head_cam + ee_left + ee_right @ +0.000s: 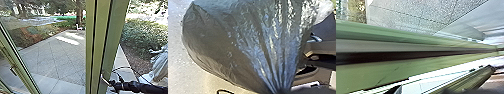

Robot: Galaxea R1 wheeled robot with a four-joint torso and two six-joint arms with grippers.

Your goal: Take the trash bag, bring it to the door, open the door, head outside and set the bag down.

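Gray paving [55,58] is crossed by thin straight lines and lit by bright patches of sunlight [67,40], a tree trunk [79,13] is seen beyond it, and brown dirt [132,56] is edged by leafy bushes [142,33].

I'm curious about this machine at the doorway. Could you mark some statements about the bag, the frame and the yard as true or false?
1. The trash bag is bunched together at one end. True.
2. The ground outside is a grassy lawn. False: it is paving.
3. The upright frame in the middle of the head view is green. True.
4. The black arm in the head view comes in from the picture's left. False: it comes in from the right, toward the frame.
5. Bushes grow to the right of that frame. True.
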